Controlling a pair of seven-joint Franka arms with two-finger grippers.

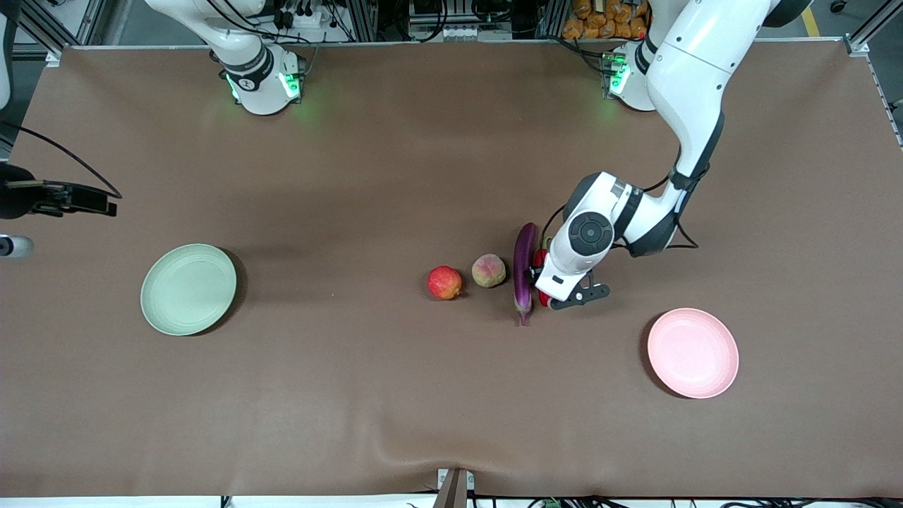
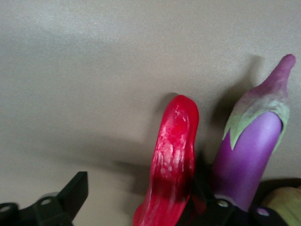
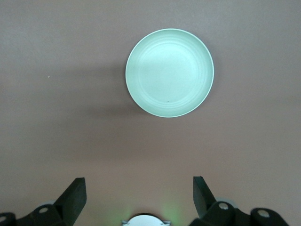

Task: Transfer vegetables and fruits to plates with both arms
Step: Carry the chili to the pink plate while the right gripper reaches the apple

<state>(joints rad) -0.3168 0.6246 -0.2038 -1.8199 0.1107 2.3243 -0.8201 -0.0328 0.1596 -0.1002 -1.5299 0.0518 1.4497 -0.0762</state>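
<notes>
My left gripper (image 1: 544, 282) is down at the table with its jaws open around the red chili pepper (image 1: 540, 258). In the left wrist view (image 2: 148, 205) the chili (image 2: 174, 155) lies against one finger, and the other finger (image 2: 75, 193) stands apart from it. The purple eggplant (image 1: 523, 271) lies right beside the chili (image 2: 254, 146). The peach (image 1: 488, 271) and the red apple (image 1: 445, 282) sit beside the eggplant, toward the right arm's end. My right gripper (image 3: 138, 193) is open and empty, high over the pale green plate (image 3: 169, 73). It is at the left edge of the front view.
The green plate (image 1: 188, 289) lies toward the right arm's end, the pale pink plate (image 1: 693, 352) toward the left arm's end, nearer the front camera than the chili. My right gripper (image 1: 56, 197) sticks in at the table edge past the green plate.
</notes>
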